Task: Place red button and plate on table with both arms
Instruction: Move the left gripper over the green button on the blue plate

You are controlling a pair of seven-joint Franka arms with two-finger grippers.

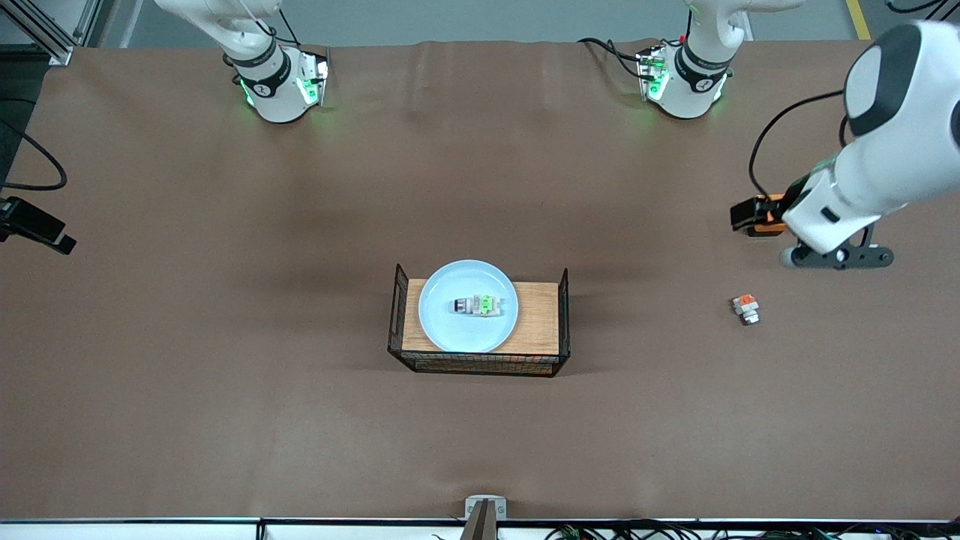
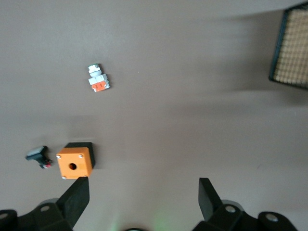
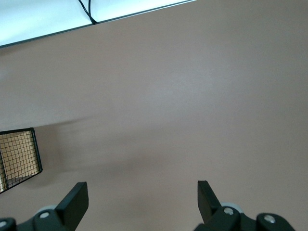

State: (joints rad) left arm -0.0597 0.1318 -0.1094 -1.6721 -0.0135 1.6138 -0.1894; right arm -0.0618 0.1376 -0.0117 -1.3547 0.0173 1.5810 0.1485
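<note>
The pale blue plate (image 1: 450,322) lies on a small wooden tray with black wire ends (image 1: 538,315) in the middle of the brown table (image 1: 225,337). A green button (image 1: 480,305), a white-grey unit with a green block, lies on the plate. My left gripper (image 1: 836,257) hangs open and empty over the table at the left arm's end, well away from the plate; its own view shows the open gripper (image 2: 143,185) over the table. My right gripper (image 3: 142,186) is open and empty over bare table and just shows at the left edge of the front view.
A similar unit with an orange-red block (image 1: 746,308) lies on the table near the left gripper, also in the left wrist view (image 2: 98,79). An orange box with a hole (image 2: 74,162) and a small black part (image 2: 38,155) lie close by. The tray's wire end (image 3: 17,159) shows in the right wrist view.
</note>
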